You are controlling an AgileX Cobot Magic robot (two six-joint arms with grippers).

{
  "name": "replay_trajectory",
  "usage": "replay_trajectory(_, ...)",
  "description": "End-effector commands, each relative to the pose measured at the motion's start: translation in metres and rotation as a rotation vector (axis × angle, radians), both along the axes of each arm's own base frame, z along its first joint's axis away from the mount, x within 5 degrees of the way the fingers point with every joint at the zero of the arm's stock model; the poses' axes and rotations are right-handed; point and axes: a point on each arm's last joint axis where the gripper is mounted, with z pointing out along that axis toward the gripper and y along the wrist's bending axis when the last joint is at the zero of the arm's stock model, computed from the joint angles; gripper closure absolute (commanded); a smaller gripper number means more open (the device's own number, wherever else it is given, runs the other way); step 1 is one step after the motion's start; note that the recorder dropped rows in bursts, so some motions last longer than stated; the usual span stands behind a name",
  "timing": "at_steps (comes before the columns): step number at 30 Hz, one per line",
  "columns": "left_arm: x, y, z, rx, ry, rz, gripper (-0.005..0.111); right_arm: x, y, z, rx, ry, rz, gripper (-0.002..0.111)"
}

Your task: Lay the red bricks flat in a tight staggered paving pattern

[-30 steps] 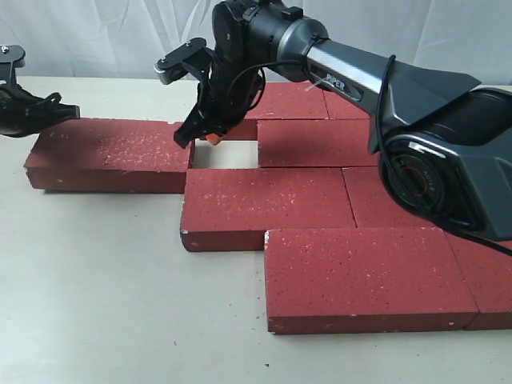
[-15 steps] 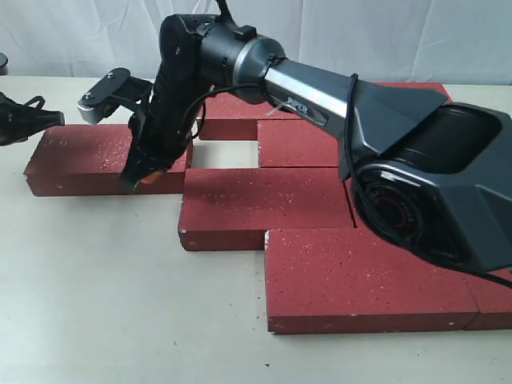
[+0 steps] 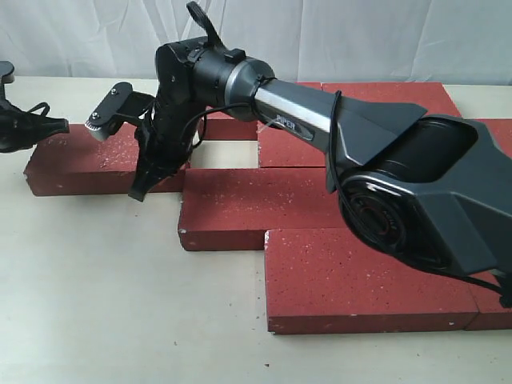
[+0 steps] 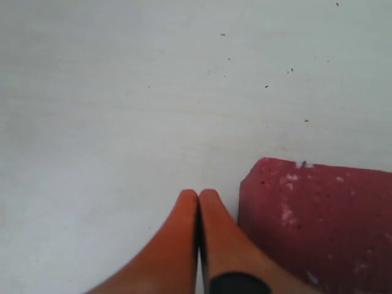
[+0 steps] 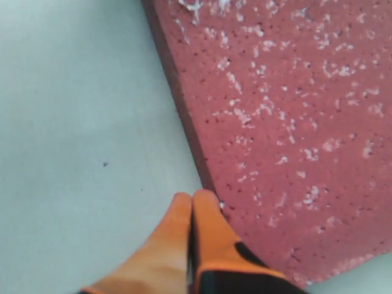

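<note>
Several red bricks (image 3: 264,204) lie flat in staggered rows, with an open gap (image 3: 228,154) among them. One red brick (image 3: 88,160) lies apart at the left, beside that gap. My right gripper (image 3: 138,194) reaches across and stands shut, its tips down at this brick's front edge. The right wrist view shows the shut tips (image 5: 192,197) against the brick's edge (image 5: 288,122) on the table. My left gripper (image 3: 62,124) is shut at the brick's far left corner; the left wrist view has its tips (image 4: 198,195) beside that corner (image 4: 318,226).
The right arm's long black body (image 3: 320,128) spans the brick rows. The pale table (image 3: 96,304) stretches bare in front and to the left of the bricks. A white curtain (image 3: 384,32) hangs behind.
My right gripper swung left from above the gap and came down at the left brick's front edge. The left gripper shifted only slightly. The left brick has stayed about where it was.
</note>
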Motion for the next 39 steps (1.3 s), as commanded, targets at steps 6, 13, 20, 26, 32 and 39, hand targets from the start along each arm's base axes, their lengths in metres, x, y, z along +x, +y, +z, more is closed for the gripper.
replay_trajectory(6,0.006,-0.023,0.003,0.011,-0.058,-0.049,0.107,0.003,0.001,0.001,0.023,-0.018,-0.011,0.109)
replay_trajectory(13,0.007,-0.023,0.003,0.013,-0.066,-0.051,0.107,-0.001,-0.002,0.034,0.053,-0.032,-0.031,0.109)
replay_trajectory(20,0.005,-0.024,0.002,0.007,-0.038,-0.054,0.107,-0.008,-0.033,0.078,-0.141,-0.062,-0.096,0.109)
replay_trajectory(26,0.005,-0.032,0.001,0.006,-0.034,-0.075,0.107,0.009,-0.054,0.082,-0.124,-0.039,-0.225,0.109)
replay_trajectory(32,0.006,-0.046,0.002,0.015,-0.046,-0.115,0.107,0.015,-0.076,0.075,-0.120,0.045,-0.277,0.109)
replay_trajectory(39,0.006,-0.051,0.002,0.015,-0.049,-0.128,0.107,0.008,-0.098,0.075,-0.155,0.094,-0.296,0.109)
